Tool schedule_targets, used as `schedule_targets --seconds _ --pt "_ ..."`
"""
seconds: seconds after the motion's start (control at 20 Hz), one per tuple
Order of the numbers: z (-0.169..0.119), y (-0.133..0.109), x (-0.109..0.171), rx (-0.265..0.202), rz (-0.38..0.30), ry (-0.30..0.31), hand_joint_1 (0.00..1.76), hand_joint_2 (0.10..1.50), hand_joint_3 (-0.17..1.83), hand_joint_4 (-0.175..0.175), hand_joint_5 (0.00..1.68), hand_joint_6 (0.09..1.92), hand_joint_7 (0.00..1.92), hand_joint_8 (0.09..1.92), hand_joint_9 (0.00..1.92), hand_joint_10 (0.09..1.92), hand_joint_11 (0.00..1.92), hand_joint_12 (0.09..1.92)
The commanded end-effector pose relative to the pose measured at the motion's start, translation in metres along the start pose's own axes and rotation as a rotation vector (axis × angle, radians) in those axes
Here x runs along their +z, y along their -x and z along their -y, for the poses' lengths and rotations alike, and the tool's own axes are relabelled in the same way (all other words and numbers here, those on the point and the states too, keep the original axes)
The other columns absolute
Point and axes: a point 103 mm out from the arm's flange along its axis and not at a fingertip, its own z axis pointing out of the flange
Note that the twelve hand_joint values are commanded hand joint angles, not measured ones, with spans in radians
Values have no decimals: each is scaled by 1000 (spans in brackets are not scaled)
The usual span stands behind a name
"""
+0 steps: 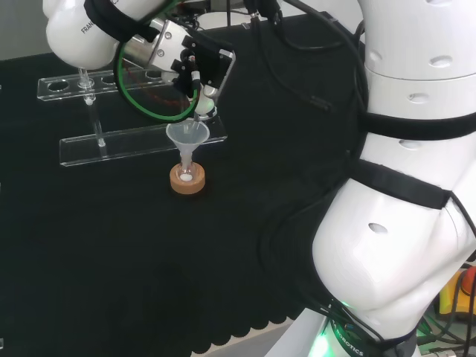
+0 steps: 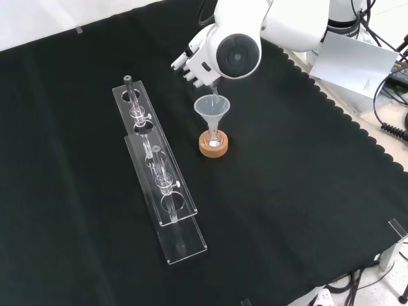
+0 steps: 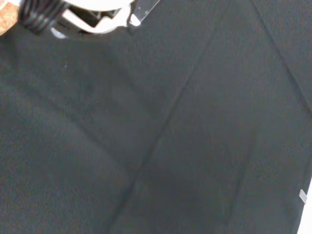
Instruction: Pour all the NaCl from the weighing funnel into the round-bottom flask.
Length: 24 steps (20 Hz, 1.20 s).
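Note:
A round-bottom flask (image 1: 187, 175) (image 2: 214, 141) stands in a cork ring (image 1: 187, 183) (image 2: 213, 150) at mid-cloth. A clear plastic funnel (image 1: 187, 137) (image 2: 211, 108) sits in its neck. A little white powder lies in the flask's bottom in the front view. The hand (image 1: 202, 65) (image 2: 190, 61) hovers just above the funnel, its fingers curled round the glass weighing funnel (image 1: 196, 110) (image 2: 216, 92). That piece is tipped steeply, with its narrow end pointing down into the plastic funnel's mouth. An edge of the cork ring (image 3: 4, 27) and a blurred part of the hand (image 3: 92, 19) show in the wrist view.
Two clear acrylic racks (image 1: 141, 141) (image 2: 159, 172) with a few glass tubes lie beside the flask, to its left in the front view and behind it in the head view. The arm's white link with a grey cap (image 2: 237, 56) stands before the hand.

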Motion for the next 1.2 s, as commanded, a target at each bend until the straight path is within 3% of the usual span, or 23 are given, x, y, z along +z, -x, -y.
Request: schedule_targets --seconds 0.05,1.2 --pt "1 0 -3 4 10 -3 1075 693 761 174 1090 1035 719 732 889 545 429 1280" --pt "8 -10 -28 23 136 -41 1074 693 762 175 1088 1038 712 736 884 550 429 1281"
